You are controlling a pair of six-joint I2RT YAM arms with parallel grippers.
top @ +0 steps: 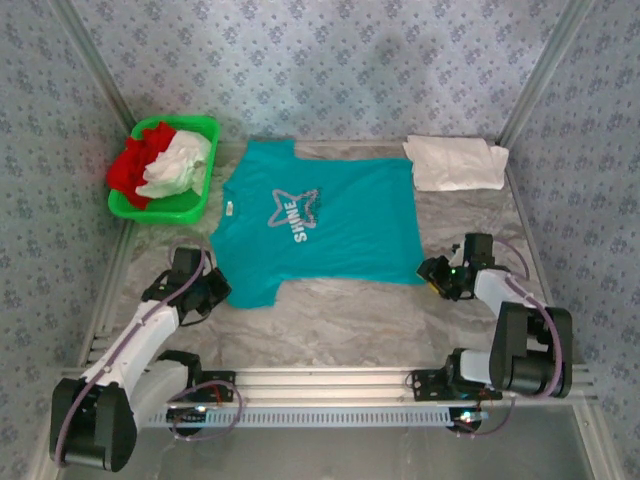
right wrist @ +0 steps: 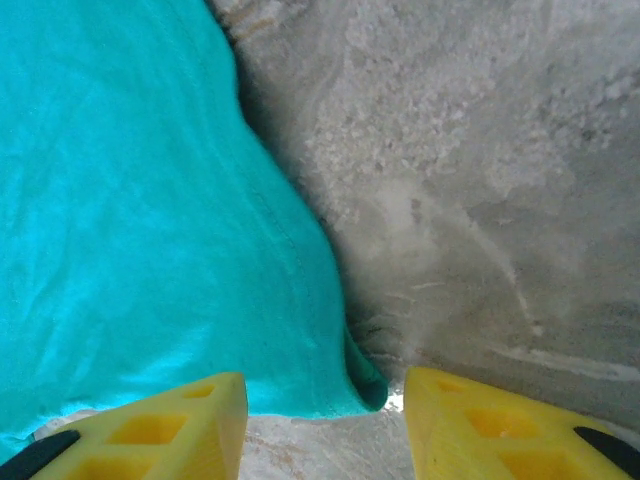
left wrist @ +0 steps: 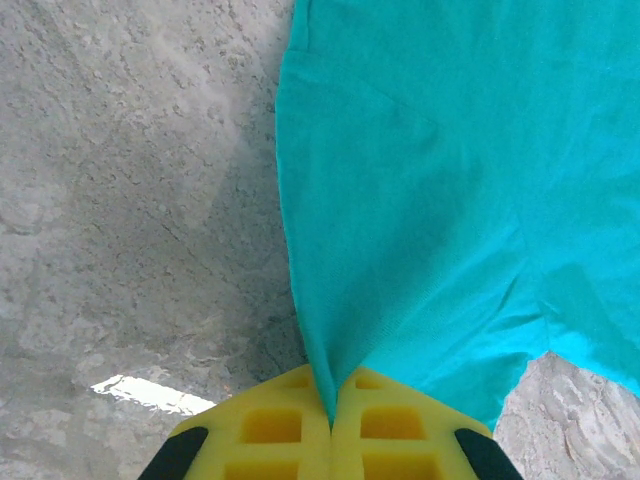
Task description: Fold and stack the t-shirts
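**Teal shirt spread out: one corner pinched, the other free**

Our left claw (left wrist: 332, 405) is clamped on the teal t-shirt (top: 330, 225). Its yellow fingers are pressed together, with the cloth's near-left edge caught between them. Our right claw (right wrist: 322, 388) has its fingers apart. The shirt's near-right corner lies in the gap on the surface (top: 340, 320), and we see neither finger pinching it.

Further out, the teal t-shirt lies flat and print up across the middle of the surface. A folded white t-shirt (top: 458, 163) sits at the far right corner, apart from the teal one. At the far left corner a green basket (top: 160, 212) holds a red t-shirt (top: 135, 165) and a crumpled white t-shirt (top: 180, 165).

We judge the step in hand to be laying out the teal shirt before its first fold. One shirt looks finished and two wait in the basket. As we read it, the next move needs both claws gripping matching points on the near edge so they can carry it over together. That means the right claw taking hold of its corner, or the left letting go so both can choose fresh points. Lifting one side alone would likely drag the cloth askew.
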